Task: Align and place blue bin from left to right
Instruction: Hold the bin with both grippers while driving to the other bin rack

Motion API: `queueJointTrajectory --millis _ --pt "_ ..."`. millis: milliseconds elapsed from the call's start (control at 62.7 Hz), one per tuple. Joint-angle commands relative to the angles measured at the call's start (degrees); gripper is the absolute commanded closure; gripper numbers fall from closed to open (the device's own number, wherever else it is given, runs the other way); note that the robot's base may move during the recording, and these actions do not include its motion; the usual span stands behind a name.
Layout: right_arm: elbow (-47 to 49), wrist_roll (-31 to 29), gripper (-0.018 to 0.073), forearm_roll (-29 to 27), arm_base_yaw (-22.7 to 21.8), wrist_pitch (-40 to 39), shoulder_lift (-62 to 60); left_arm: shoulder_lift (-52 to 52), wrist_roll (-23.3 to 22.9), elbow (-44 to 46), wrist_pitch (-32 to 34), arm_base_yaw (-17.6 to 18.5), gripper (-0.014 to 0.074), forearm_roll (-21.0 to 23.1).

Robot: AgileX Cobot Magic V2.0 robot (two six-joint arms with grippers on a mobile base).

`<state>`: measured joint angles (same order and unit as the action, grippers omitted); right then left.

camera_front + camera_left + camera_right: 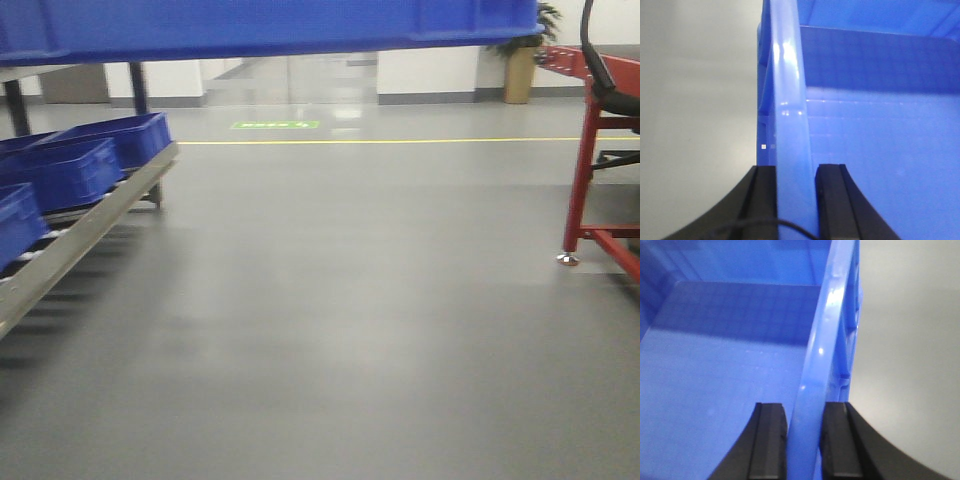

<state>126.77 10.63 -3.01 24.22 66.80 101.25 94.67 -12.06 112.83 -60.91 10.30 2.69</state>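
gripping opposite rims, the left hand [795,175] and right hand [805,412] each clench a thick wall of the blue bin [270,25], probably to carry it level. it hangs high across the front view, above the grey floor [350,300]. it is glossy moulded plastic, ribbed outside, with a faint grid on its flat base.
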Motion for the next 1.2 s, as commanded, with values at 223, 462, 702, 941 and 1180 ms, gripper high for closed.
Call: queueJointTrajectory --millis 223,462,702,941,1180 --pt "0.6 -2.2 0.0634 -3.8 0.9 -4.8 -1.2 -1.5 -0.2 1.1 14.4 0.8 0.0595 5.7" --pt "0.6 -2.2 0.0634 -3.8 0.9 -4.8 -1.2 -1.5 -0.2 1.1 14.5 0.8 0.0595 5.7" --pt "0.6 -2.2 0.0634 -3.8 0.9 -4.8 -1.2 -1.5 -0.2 1.1 15.8 0.8 0.0595 5.7" --pt "0.6 -2.2 0.0634 -3.8 0.9 -4.8 -1.2 -1.5 -0.2 1.1 17.8 0.8 0.0595 5.7" --pt "0.6 -2.2 0.0634 -3.8 0.9 -4.8 -1.2 -1.5 -0.2 1.1 18.4 0.8 0.0595 5.7"
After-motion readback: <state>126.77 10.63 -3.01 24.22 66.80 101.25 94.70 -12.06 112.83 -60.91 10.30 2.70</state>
